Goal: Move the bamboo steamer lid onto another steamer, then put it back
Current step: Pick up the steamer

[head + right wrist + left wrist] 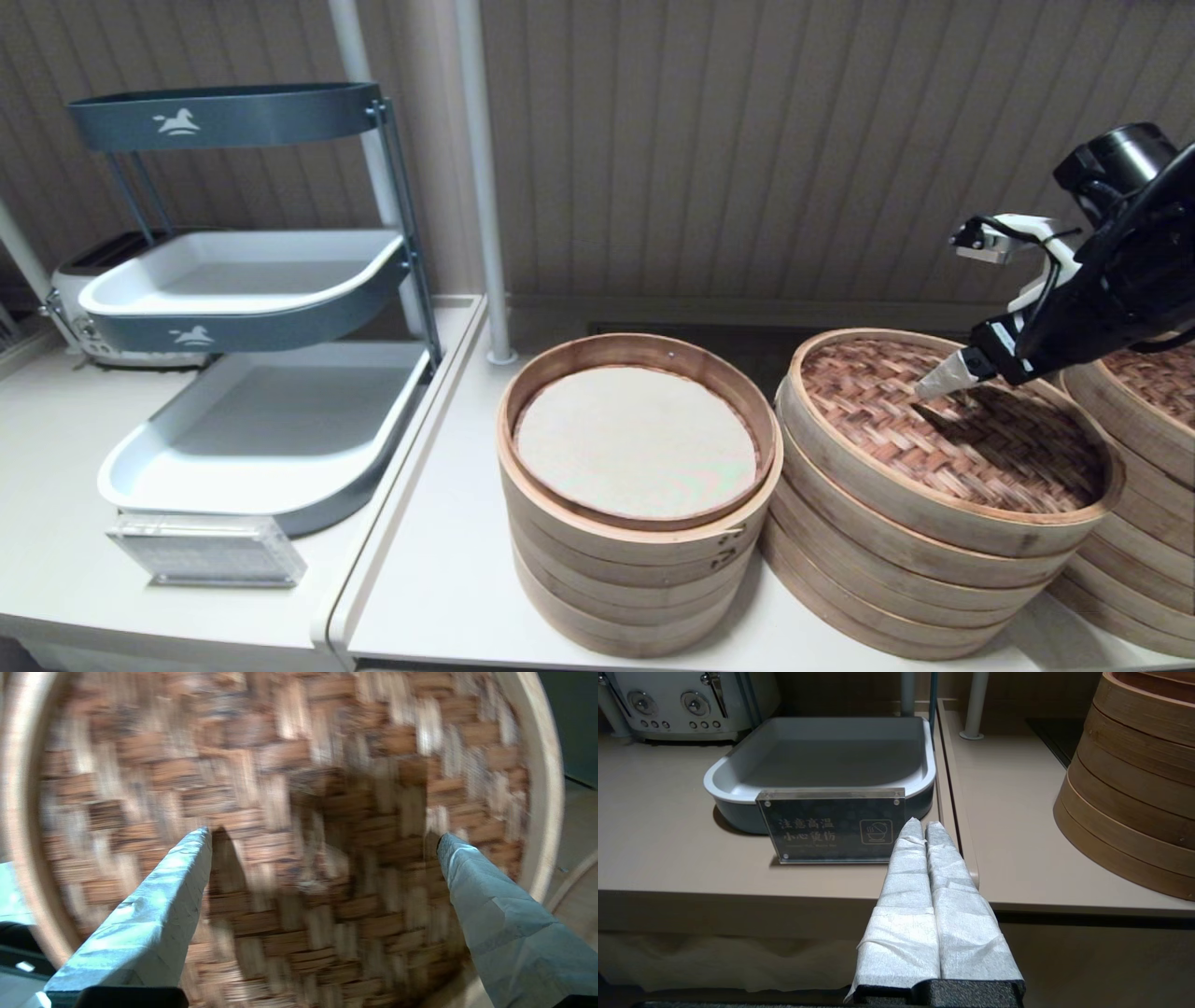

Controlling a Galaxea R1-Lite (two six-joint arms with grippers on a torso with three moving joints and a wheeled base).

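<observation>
The bamboo steamer lid (934,443), with a pale rim and herringbone weave, lies on top of the wide stack of shallow tiers, another steamer (896,569), right of centre. That stack's own lid is hidden beneath it. My right gripper (941,378) hovers just over the lid's far part, open and empty. In the right wrist view the lid (289,765) fills the picture and the right gripper (323,839) straddles its middle. The taller stack (635,569) stands uncovered, its white liner (635,439) showing. My left gripper (923,824) is shut and empty, parked low before the counter's front edge.
A third steamer stack (1144,523) with a darker lid stands at the far right. A grey tiered tray rack (252,429), a small acrylic sign (207,551) and a toaster (84,289) occupy the left counter. A white post (485,187) rises behind the steamers.
</observation>
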